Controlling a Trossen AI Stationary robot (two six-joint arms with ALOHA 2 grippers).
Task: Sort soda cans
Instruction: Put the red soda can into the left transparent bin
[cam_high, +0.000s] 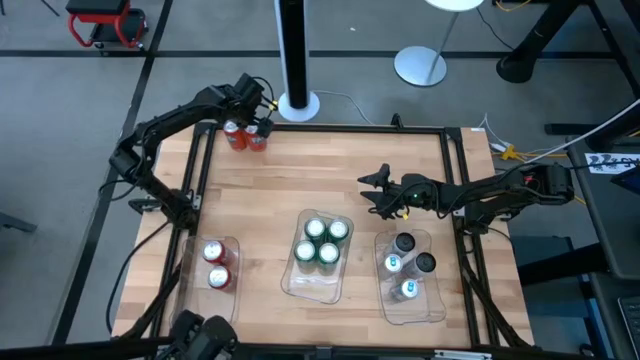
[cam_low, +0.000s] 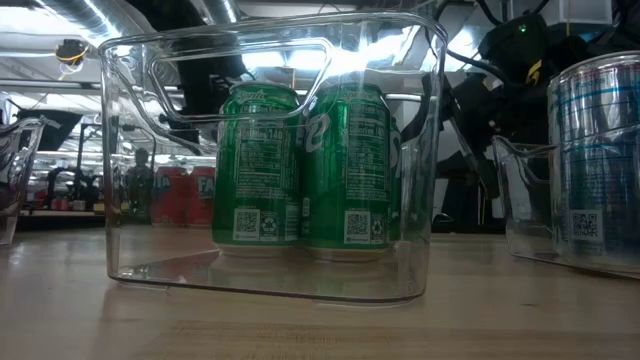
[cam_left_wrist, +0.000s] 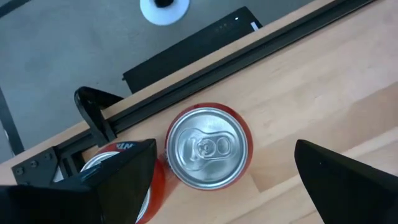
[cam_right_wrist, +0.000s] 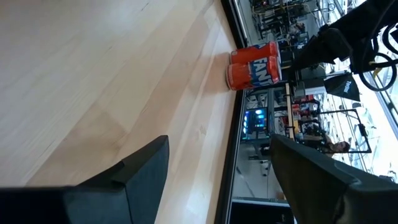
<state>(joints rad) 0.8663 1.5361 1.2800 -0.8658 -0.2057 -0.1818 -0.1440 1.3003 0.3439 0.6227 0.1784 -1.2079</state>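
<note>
Two red soda cans (cam_high: 245, 137) stand upright side by side on the wood at the table's far left corner. My left gripper (cam_high: 258, 120) hovers open above them, pointing steeply down. In the left wrist view its fingers stand either side of one can's silver top (cam_left_wrist: 208, 148) without touching, and the second can (cam_left_wrist: 102, 167) is half hidden behind one finger. My right gripper (cam_high: 376, 192) waits open and holding nothing over the middle right of the table. It faces the two red cans (cam_right_wrist: 254, 65) across the wood.
Three clear trays stand along the near side. The left tray (cam_high: 199, 290) holds two red cans (cam_high: 216, 265). The middle tray (cam_high: 312, 284) has several green cans (cam_low: 300, 170), and the right tray (cam_high: 418, 312) several silver-grey ones (cam_high: 407, 265). A black frame rail (cam_left_wrist: 205, 74) runs just behind the far cans.
</note>
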